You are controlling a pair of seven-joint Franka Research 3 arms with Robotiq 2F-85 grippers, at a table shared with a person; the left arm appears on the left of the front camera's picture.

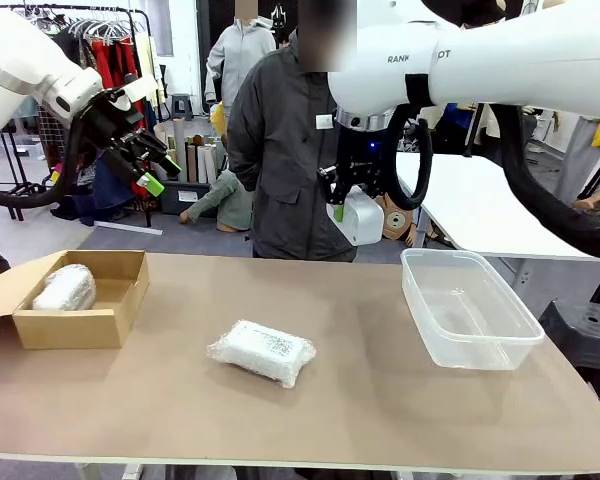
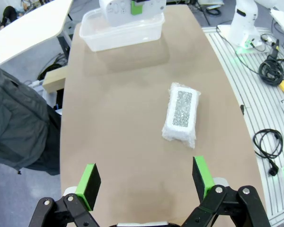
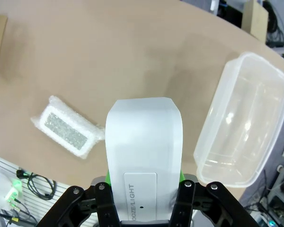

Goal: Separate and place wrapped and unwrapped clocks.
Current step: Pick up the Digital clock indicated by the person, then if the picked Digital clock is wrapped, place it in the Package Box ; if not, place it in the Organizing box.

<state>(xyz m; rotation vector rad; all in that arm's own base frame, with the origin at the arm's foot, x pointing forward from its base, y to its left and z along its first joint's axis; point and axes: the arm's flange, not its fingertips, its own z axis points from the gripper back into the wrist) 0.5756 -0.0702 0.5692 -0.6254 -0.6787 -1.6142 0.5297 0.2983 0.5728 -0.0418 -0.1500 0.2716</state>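
Above the table [image 1: 400, 400], right jaws clamp a smooth rounded white clock [image 1: 359, 216]; left jaws gape wide, empty.

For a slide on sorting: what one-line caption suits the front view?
Right end effector holds a bare clock aloft near the clear tub; one wrapped bundle lies mid-table, another in the cardboard box.

flat wrapped clock [image 1: 263, 351] on table [image 1: 380, 410]; box [image 1: 105, 325] w/ round wrapped clock [image 1: 64, 288] inside to its left, tub [image 1: 467, 308] to its right, bare clock [image 1: 358, 215] up behind it.
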